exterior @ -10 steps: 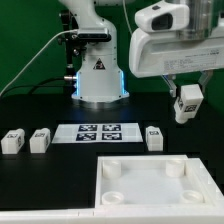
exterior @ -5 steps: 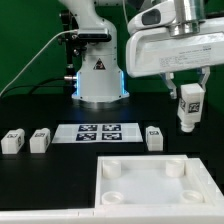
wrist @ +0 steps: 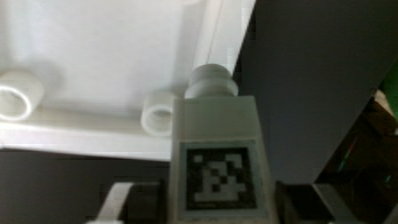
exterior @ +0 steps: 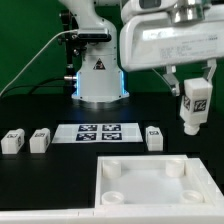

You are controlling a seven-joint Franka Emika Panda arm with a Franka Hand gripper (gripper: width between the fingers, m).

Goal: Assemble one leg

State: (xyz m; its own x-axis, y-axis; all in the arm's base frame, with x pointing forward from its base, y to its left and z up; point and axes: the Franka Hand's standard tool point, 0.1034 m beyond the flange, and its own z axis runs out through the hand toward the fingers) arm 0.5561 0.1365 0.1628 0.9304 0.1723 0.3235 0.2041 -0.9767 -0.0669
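Observation:
My gripper (exterior: 194, 92) is shut on a white leg (exterior: 194, 106) with a black-and-white tag, holding it upright in the air above the table at the exterior view's right. In the wrist view the held leg (wrist: 217, 150) fills the middle, its round peg pointing away, with my fingers (wrist: 128, 200) on either side. Below it lies the large white square panel (exterior: 150, 195) with round corner sockets (wrist: 22, 95). Three more legs lie on the table: two at the left (exterior: 12, 141) (exterior: 40, 140) and one at the right (exterior: 154, 137).
The marker board (exterior: 97, 132) lies flat between the loose legs. The robot base (exterior: 98, 75) stands behind it. A cable (exterior: 30, 65) runs along the back left.
My gripper has moved with the held leg toward the exterior view's right and slightly toward the camera; the leg has turned more upright. The other parts have not moved.

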